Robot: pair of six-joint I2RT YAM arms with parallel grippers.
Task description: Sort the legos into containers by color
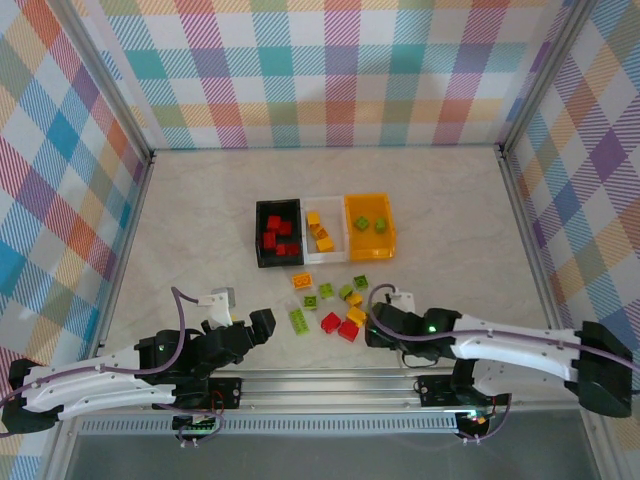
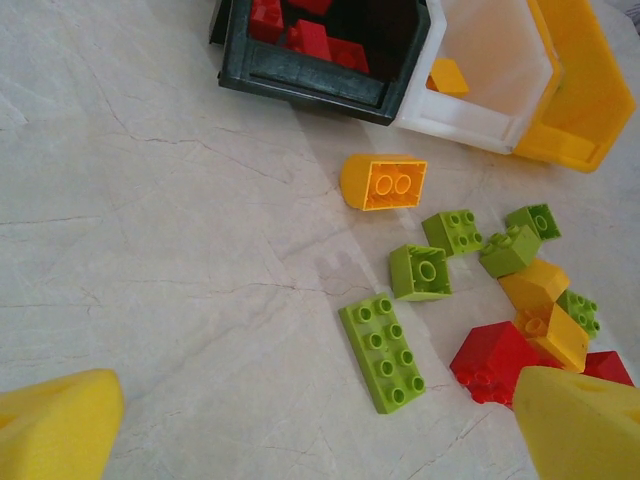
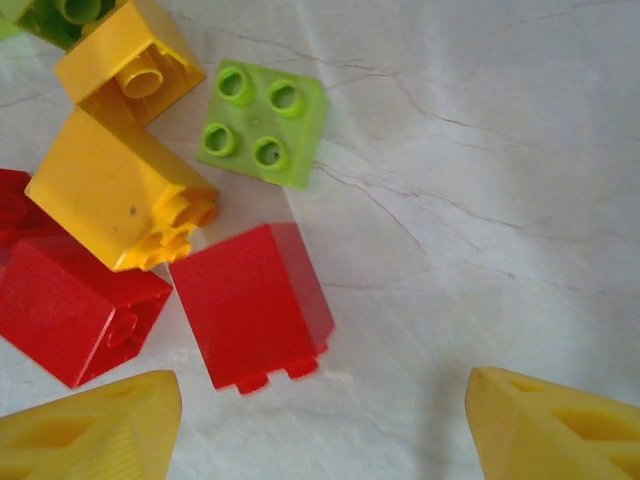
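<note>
In the top view the left gripper (image 1: 262, 322) hovers at 7 o'clock above the table (image 1: 200, 220), jaws wide apart and empty. From its wrist its two yellow fingertips (image 2: 55, 425) frame bare table, and the long green brick (image 2: 383, 352) lies flat, studs up, at 1 o'clock beyond the gap. Mid-table three bins stand side by side in a close row. The black bin (image 1: 280, 261) holds red bricks (image 1: 274, 232), the white bin (image 1: 325, 257) holds yellow bricks (image 1: 320, 232) and the orange bin (image 1: 371, 247) holds two green bricks (image 1: 362, 222). At 6 o'clock from the row lies the loose pile. An orange brick (image 1: 301, 280) is tipped on its side at its 11 o'clock edge, small green ones are scattered through the middle, and two yellow ones and two red ones are crowded together at 4 o'clock. The right gripper (image 1: 370, 328) lies low at 3 o'clock from those red ones, just beside them. Its jaws stand apart, clamped on nothing. Its wrist view shows a red brick on its side (image 3: 255, 310) just ahead of the gap at 11 o'clock, touching neither of the right fingertips (image 3: 555, 425). A second red one (image 3: 75, 320) lies at 9 o'clock from it and a yellow one (image 3: 120, 205) at 10 o'clock. A square green one (image 3: 265, 122) sits studs up at 12 o'clock from it.
</note>
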